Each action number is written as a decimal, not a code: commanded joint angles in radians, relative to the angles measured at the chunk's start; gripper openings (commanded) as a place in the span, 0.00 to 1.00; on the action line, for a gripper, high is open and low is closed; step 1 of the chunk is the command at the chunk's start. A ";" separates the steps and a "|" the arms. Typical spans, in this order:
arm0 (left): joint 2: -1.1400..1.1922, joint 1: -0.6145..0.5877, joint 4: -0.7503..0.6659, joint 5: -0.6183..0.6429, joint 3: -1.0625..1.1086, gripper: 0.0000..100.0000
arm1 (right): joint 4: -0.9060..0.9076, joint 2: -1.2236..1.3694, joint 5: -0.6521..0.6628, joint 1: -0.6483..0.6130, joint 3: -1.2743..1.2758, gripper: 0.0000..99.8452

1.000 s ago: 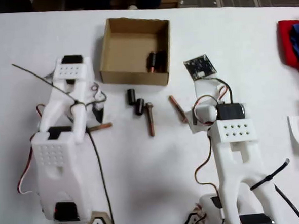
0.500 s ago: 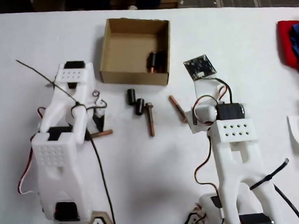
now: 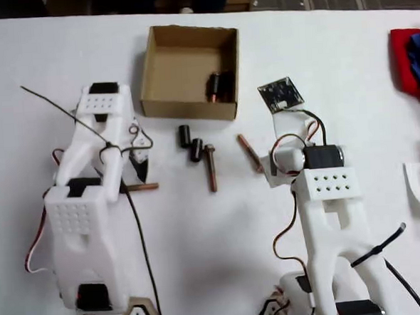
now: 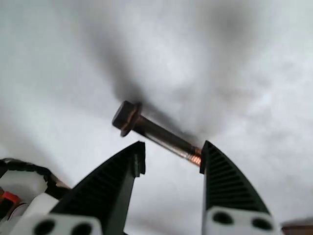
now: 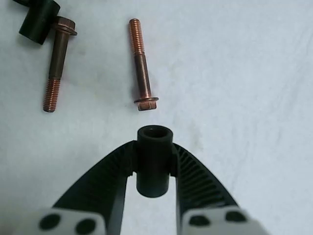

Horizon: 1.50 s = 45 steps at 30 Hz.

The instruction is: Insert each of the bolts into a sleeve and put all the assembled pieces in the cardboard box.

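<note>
The left gripper (image 4: pixel 173 148) was seen spread open just by a bolt (image 4: pixel 152 134); the right gripper (image 5: pixel 154 148) was clamped on a sleeve (image 5: pixel 154 171), second bolt (image 5: pixel 142 68) nearby.

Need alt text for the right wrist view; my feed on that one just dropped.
The right gripper is shut on a black sleeve, its open end toward the camera. Beyond it on the white table lie two copper bolts, apart from each other: one bolt with its head nearest the gripper, the other bolt with its head against a second black sleeve.
</note>
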 commanded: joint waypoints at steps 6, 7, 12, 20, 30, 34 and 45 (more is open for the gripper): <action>-0.227 0.080 0.014 -0.008 0.213 0.20 | -0.005 -0.042 0.002 0.007 -0.012 0.02; -0.221 0.077 0.014 -0.009 0.225 0.20 | -0.005 -0.042 0.002 0.007 -0.012 0.02; -0.181 0.044 0.014 -0.011 0.232 0.20 | -0.005 -0.042 0.002 0.007 -0.012 0.02; -0.068 0.026 -0.166 0.005 0.226 0.20 | -0.004 -0.042 0.002 0.007 -0.012 0.02; 0.012 0.028 -0.112 0.074 -0.094 0.20 | -0.004 -0.042 0.002 0.007 -0.012 0.02; 0.040 0.028 -0.103 0.075 -0.191 0.20 | -0.004 -0.042 0.002 0.007 -0.012 0.02; 0.055 0.009 -0.124 0.227 -0.263 0.20 | -0.005 -0.042 0.002 0.007 -0.012 0.02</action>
